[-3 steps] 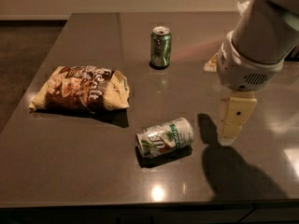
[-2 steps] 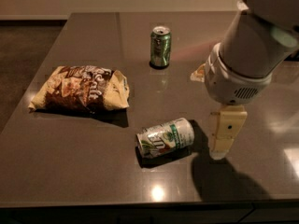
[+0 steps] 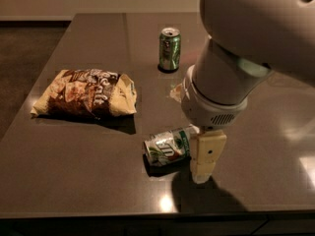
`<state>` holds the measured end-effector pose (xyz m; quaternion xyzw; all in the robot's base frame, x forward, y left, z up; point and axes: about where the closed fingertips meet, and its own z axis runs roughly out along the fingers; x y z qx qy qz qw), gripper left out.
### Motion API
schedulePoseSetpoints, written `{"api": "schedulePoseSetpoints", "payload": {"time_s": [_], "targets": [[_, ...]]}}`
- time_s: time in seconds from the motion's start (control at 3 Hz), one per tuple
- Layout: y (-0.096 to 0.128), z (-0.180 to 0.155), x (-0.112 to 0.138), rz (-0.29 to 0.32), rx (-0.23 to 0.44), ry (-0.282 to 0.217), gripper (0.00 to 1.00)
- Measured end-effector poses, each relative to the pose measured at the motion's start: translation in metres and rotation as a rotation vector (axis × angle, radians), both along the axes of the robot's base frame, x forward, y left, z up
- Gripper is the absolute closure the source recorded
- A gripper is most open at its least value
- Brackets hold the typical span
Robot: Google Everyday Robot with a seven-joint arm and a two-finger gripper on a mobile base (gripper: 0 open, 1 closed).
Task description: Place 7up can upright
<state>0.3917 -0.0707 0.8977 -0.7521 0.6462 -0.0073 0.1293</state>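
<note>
The 7up can (image 3: pixel 166 146) lies on its side on the dark table (image 3: pixel 88 166), near the front edge, its silver top facing front-left. It is white and silver with green lettering. My gripper (image 3: pixel 205 162) hangs from the large white arm right at the can's right end, one cream finger (image 3: pixel 206 154) showing in front of the can's bottom. The can's right end is hidden behind that finger.
A darker green can (image 3: pixel 169 48) stands upright at the back middle of the table. A chip bag (image 3: pixel 84 93) lies flat at the left. The small pale piece by the arm is part of the gripper. The table's front edge runs just below the gripper.
The arm has moved left and down toward the lying can; the gripper now stands at its right end. The can, bag and green can have not moved.
</note>
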Motion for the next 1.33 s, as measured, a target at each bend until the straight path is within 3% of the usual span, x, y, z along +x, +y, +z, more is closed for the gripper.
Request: {"api": "schedulePoseSetpoints", "payload": {"time_s": [0.67,1.33], "targets": [[0.034,-0.025,0.000,0.064,-0.028,-0.005,0.00],[0.036,-0.056,0.014,0.060,-0.110,0.055,0.00]]}}
